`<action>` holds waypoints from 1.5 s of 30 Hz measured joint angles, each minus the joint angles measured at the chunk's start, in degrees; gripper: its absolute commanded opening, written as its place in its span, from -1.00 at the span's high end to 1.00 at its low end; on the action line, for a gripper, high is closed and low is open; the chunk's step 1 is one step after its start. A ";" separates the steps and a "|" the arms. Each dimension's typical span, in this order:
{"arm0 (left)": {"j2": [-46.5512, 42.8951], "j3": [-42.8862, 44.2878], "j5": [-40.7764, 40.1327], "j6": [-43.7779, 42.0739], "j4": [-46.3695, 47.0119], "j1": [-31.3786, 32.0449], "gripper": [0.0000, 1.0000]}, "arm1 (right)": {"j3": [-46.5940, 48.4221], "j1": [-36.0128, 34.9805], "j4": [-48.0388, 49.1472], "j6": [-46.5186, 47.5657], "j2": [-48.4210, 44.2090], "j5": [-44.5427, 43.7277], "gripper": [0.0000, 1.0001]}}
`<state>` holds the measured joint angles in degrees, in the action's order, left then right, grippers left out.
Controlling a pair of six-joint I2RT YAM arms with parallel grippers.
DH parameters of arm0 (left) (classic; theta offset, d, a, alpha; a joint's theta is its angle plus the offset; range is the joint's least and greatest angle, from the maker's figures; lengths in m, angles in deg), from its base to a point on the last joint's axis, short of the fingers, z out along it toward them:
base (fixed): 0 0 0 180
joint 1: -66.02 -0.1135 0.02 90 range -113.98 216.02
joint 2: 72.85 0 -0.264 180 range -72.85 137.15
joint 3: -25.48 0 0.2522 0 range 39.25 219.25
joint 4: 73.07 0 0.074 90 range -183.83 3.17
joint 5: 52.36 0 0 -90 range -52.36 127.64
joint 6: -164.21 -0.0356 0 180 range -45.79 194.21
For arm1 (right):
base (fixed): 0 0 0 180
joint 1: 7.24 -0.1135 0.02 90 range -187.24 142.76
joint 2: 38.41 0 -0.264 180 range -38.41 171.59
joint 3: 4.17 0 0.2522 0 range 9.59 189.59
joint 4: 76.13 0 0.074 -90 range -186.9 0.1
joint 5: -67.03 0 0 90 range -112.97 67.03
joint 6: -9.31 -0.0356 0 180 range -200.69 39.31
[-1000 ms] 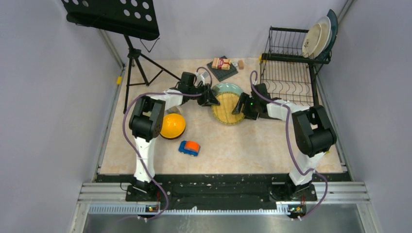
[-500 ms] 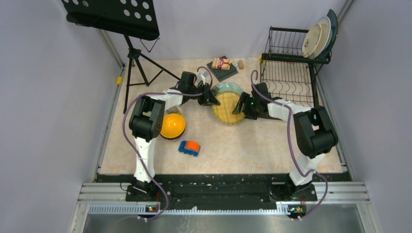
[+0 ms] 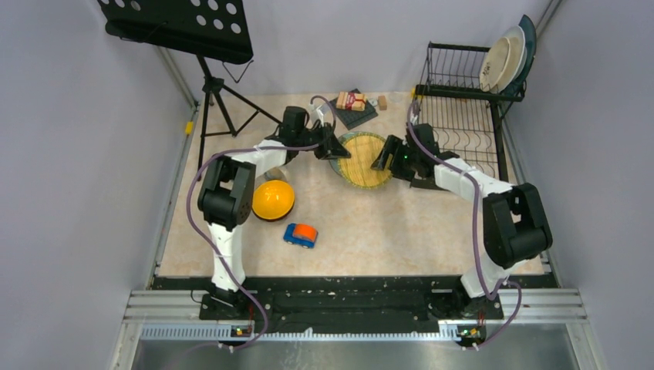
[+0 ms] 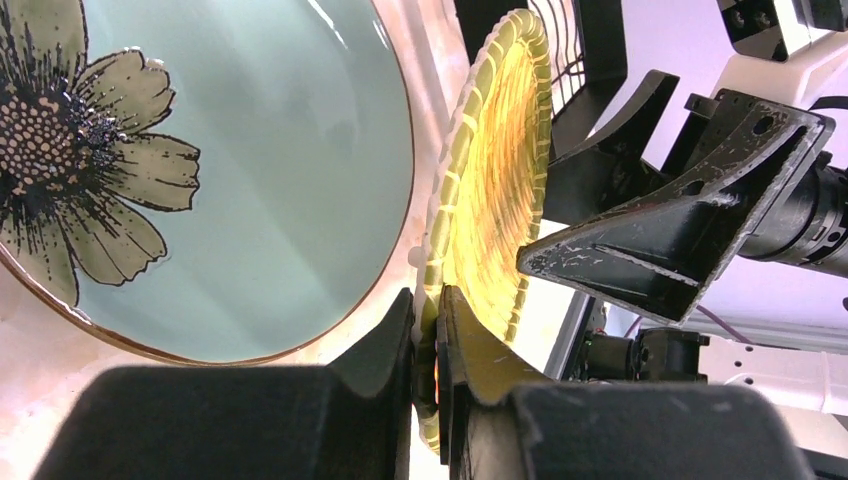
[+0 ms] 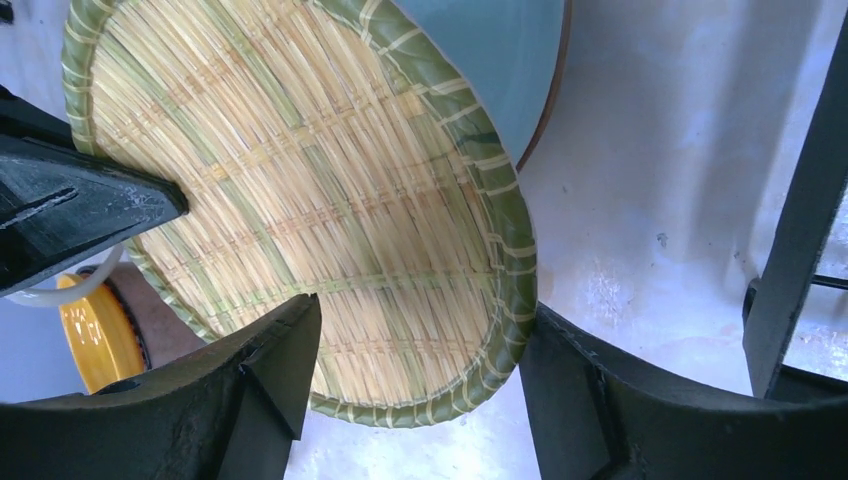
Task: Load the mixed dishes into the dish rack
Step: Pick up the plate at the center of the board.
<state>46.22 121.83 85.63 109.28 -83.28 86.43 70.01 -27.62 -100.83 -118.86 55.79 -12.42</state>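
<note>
The left gripper (image 3: 330, 147) is pinched tight on the rim of the woven yellowish plate (image 3: 364, 160), holding it at the plate's 9 o'clock in the overhead view; the right gripper (image 3: 385, 157) sits at the plate's 3 o'clock, jaws spread, just beside the rim. The plate stands tilted off the table, with the dish rack (image 3: 455, 92) near at its 2 o'clock; a cream plate (image 3: 497, 63) and a dark teal plate (image 3: 530, 38) lean in the rack's upper tier; the orange-yellow bowl (image 3: 274, 199) lies well apart at 8 o'clock.

A second ago the woven plate lay flat, nearer the arm bases, with a crescent of another plate showing at its 12 o'clock; now it is raised, shifted toward 12 o'clock, and covers that crescent almost wholly; the left jaws have narrowed since.

The left wrist view shows the pinch edge-on, one finger on each face of the rim, and the mint-green flower plate (image 4: 230, 150) lying flat behind the woven one; the right wrist view shows the woven weave between its spread fingers, though whether they touch it cannot be told.
</note>
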 measured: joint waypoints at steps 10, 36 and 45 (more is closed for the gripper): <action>-0.96 -2.86 -0.26 1.05 2.75 -1.18 1.00 | -0.20 0.61 -0.79 -0.70 -2.82 -0.76 -0.51; -5.22 -5.14 6.73 11.37 14.93 -4.61 1.00 | -9.20 5.33 11.72 -10.71 -14.51 10.40 -0.48; -5.55 -5.55 12.26 22.29 28.68 -4.61 1.00 | -12.52 5.92 19.21 -13.86 -17.25 13.29 -0.31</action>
<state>40.67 116.28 97.89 131.58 -54.60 81.82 57.49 -21.69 -81.62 -132.72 38.54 0.86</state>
